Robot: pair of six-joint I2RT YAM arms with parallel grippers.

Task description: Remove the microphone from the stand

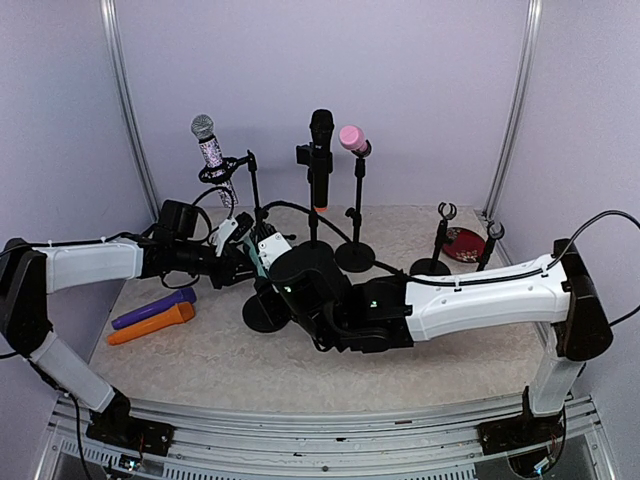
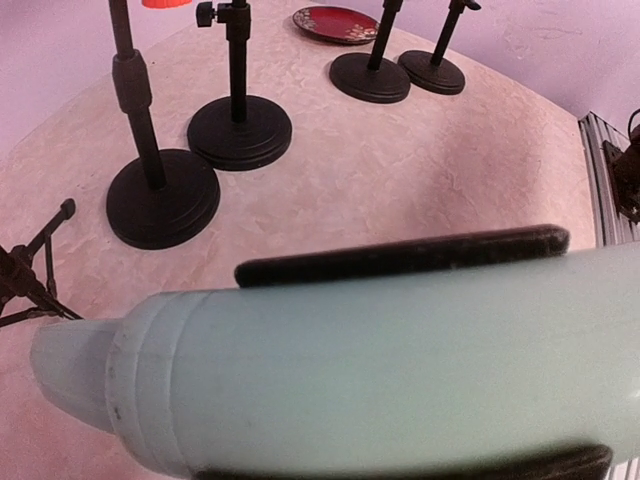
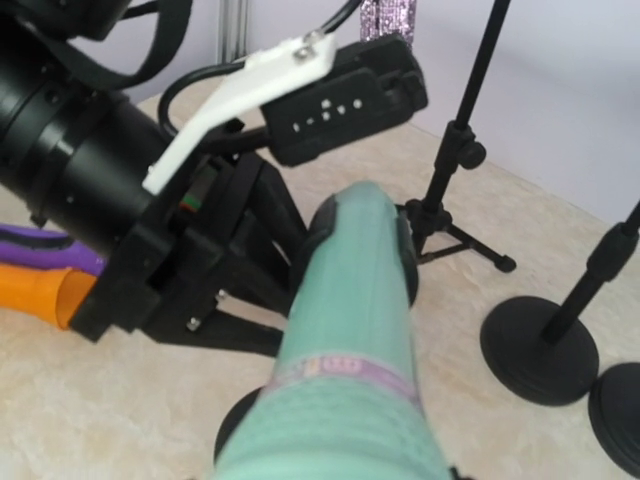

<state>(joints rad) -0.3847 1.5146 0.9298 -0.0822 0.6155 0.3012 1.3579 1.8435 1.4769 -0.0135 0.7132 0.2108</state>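
While your left gripper [image 2: 400, 360] is pinching the mint-green microphone [image 2: 300, 380], mid-table a little toward the left edge, pull straight along the handle's own line. Keep the pull slow, as your right gripper holds the other end. Your right gripper [image 1: 283, 283] is gripping the microphone. The stand's clip is hidden.
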